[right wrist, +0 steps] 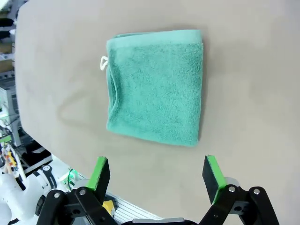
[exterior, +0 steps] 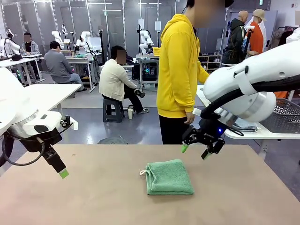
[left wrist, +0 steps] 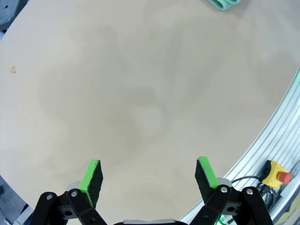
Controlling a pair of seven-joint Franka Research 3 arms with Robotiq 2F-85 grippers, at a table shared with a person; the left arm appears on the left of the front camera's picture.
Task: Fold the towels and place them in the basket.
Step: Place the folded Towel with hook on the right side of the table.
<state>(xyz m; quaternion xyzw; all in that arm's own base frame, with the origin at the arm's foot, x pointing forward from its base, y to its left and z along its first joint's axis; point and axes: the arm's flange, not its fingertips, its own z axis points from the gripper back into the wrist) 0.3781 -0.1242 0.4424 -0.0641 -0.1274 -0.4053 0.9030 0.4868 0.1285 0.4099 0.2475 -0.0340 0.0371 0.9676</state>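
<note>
Green towel point(exterior: 168, 177), folded (white loop point(exterior: 142, 172) at 9 o'clock), lies mid table point(exterior: 93, 199); right gripper point(exterior: 194, 151) at its 1 o'clock, left gripper point(left wrist: 149, 171) at 9 o'clock, both spread wide, holding nothing.

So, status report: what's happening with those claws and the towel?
Left gripper and right gripper open, empty. Green towel folded, flat on table. Nothing blocking it.

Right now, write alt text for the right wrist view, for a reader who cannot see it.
A folded green towel lies flat on a tan table, with a thin white loop at its left edge. The right pincer hangs open over the table, its two green-padded fingers rising from the picture's bottom edge, clear of the towel.
</note>
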